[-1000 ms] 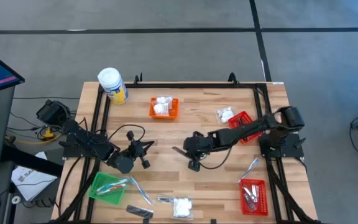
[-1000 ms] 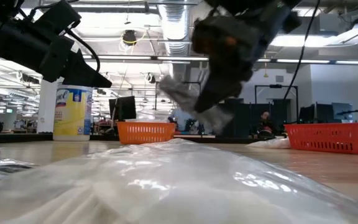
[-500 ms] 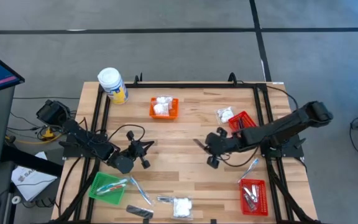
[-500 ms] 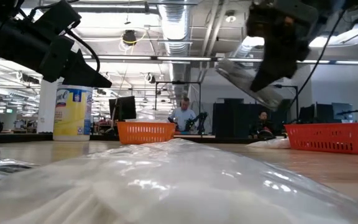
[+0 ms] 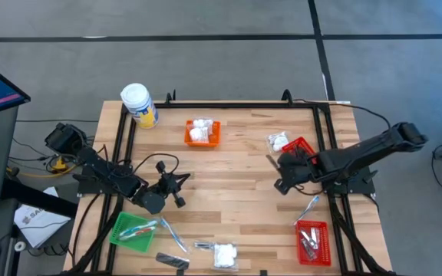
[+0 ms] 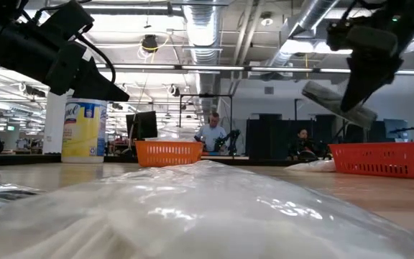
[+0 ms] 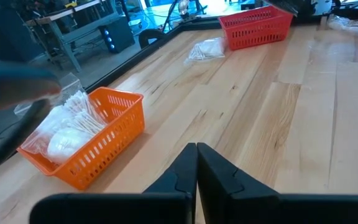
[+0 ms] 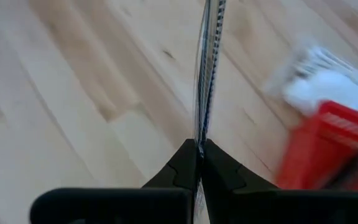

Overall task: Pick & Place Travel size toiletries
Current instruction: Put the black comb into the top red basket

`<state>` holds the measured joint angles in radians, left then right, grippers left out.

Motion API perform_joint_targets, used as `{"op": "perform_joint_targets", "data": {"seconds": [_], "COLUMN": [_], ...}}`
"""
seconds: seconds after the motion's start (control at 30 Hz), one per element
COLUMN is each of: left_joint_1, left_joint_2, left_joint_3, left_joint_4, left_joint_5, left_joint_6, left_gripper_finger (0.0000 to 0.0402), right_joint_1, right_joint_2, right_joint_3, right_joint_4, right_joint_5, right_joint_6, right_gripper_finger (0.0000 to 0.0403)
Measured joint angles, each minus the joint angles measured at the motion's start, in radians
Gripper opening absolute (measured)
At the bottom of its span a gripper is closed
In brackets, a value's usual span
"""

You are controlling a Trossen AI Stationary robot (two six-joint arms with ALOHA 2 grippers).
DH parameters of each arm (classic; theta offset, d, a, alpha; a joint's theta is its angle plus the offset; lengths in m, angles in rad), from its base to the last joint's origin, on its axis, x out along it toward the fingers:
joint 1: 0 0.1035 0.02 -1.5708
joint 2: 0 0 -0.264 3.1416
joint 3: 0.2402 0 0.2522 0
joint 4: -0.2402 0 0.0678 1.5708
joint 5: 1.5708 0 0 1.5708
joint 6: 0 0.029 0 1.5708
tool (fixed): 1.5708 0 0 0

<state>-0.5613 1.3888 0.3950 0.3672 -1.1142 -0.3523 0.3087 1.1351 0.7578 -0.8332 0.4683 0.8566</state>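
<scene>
**Right gripper carried a slim sachet above the table by the red basket**

Your right gripper [image 5: 276, 170] hung above the right half of the table [image 5: 229, 165], its fingers pressed together on a slim silvery sachet [image 8: 206, 68] that you saw edge-on in the right wrist view, sticking straight out from between the fingertips. In the low view the sachet [image 6: 336, 103] was tilted and clear of the tabletop, up in the air near the red basket [image 6: 384, 158]. From above, the gripper sat just beside that red basket [image 5: 298, 149], on its inner side, with a white clear-wrapped packet [image 5: 278, 141] lying on the wood just beside the basket's far corner.

Your left gripper [image 5: 179, 186] waited over the left side of the table, its fingers shut on nothing; the left wrist view showed the two fingertips [image 7: 197, 163] meeting, with bare wood beyond them.

The other toiletries were spread about. White packets filled the orange basket [image 5: 202, 133] near the far edge. A green basket [image 5: 134, 230] at the near left corner held some items, with thin clear-wrapped sticks [image 5: 173, 236] just beside it. A white packet [image 5: 224, 254] and a dark sachet [image 5: 172, 262] lay at the near edge. A second red basket [image 5: 312, 241] at the near right held silvery sachets, and a stick [image 5: 308, 207] lay between the two red baskets. The yellow-labelled jar [image 5: 139, 105] stood at the far left corner.
</scene>
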Motion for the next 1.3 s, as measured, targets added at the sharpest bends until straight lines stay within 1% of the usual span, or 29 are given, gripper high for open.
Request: {"op": "perform_joint_targets", "data": {"seconds": [0.33, 0.53, 0.7, 1.0, 1.3], "left_joint_1": [0.000, 0.000, 0.000, 0.000, 0.013], "left_joint_2": [0.000, 0.000, 0.000, 0.000, 0.000], "left_joint_3": [0.000, 0.000, 0.000, 0.000, 0.000], "left_joint_4": [0.000, 0.000, 0.000, 0.001, 0.000], "left_joint_5": [0.000, 0.000, 0.001, 0.001, 0.002], "left_joint_6": [-0.004, -0.003, -0.004, -0.003, -0.016], "left_gripper_finger": [0.0005, 0.0003, 0.0003, 0.0004, 0.0005], "right_joint_1": [0.031, -0.003, -0.036, -0.110, -0.116], "right_joint_2": [-0.072, -0.076, -0.068, -0.069, -0.069], "right_joint_3": [0.000, 0.000, -0.008, -0.154, -0.158], "right_joint_4": [-0.342, -0.454, -0.461, -0.411, -0.378], "right_joint_5": [0.078, 0.080, 0.084, 0.055, 0.054], "right_joint_6": [0.285, 0.348, 0.345, 0.357, 0.315], "right_gripper_finger": [0.0005, 0.0005, 0.0005, 0.0005, 0.0010]}}
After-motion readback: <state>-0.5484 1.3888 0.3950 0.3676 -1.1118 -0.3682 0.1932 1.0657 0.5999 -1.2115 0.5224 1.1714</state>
